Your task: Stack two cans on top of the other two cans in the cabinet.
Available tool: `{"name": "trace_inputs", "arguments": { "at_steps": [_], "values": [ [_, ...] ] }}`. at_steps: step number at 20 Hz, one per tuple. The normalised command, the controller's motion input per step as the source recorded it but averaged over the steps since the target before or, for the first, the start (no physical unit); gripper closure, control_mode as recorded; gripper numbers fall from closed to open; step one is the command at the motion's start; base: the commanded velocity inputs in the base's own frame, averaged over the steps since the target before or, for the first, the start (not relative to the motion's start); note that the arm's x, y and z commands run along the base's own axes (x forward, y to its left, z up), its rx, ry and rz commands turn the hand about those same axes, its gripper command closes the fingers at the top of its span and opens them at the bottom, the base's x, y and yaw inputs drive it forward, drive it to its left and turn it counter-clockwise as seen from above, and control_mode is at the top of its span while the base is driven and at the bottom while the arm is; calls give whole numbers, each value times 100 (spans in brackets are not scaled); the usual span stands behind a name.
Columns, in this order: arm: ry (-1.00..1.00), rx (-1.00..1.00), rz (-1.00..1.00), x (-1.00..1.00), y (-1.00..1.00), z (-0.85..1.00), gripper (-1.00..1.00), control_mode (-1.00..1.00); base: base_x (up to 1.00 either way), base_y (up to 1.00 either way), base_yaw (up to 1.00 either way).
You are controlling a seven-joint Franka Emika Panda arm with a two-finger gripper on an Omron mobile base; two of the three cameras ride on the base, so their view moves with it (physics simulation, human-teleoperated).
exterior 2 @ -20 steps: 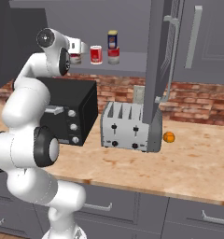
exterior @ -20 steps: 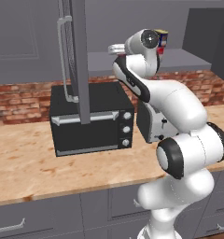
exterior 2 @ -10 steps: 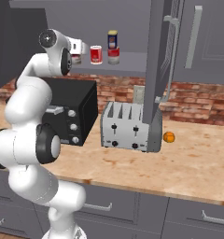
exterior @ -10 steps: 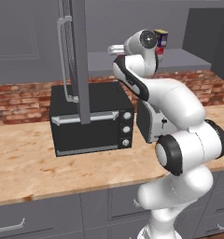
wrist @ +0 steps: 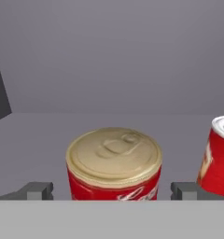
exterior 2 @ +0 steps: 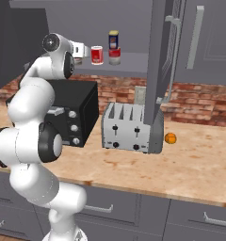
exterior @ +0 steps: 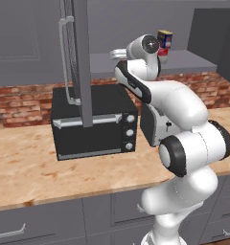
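Base views flank the arm – sharing the shelf (exterior 2: 133, 70) – hand view close.

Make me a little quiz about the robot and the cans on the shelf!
1. True or false: the blue can stands on top of a red can.
2. Is the gripper open or shut?
3. What lies on the counter beside the toaster? A) a spoon B) a small orange ball C) a cup

Key: 1 true; 2 open; 3 B.
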Motion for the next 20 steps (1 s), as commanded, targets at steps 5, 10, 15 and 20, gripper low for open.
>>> {"name": "trace_inputs", "arguments": {
  "at_steps": [5, 10, 15, 20],
  "values": [
    [0, 0, 0, 11, 0, -3, -100, -100, 0, 0, 0],
    [0, 0, 0, 0, 0, 0, -100, -100, 0, 0, 0],
    [0, 0, 0, 7, 0, 0, -100, -100, 0, 0, 0],
    [0, 0, 0, 1, 1, 0, -100, -100, 0, 0, 0]
  ]
}}
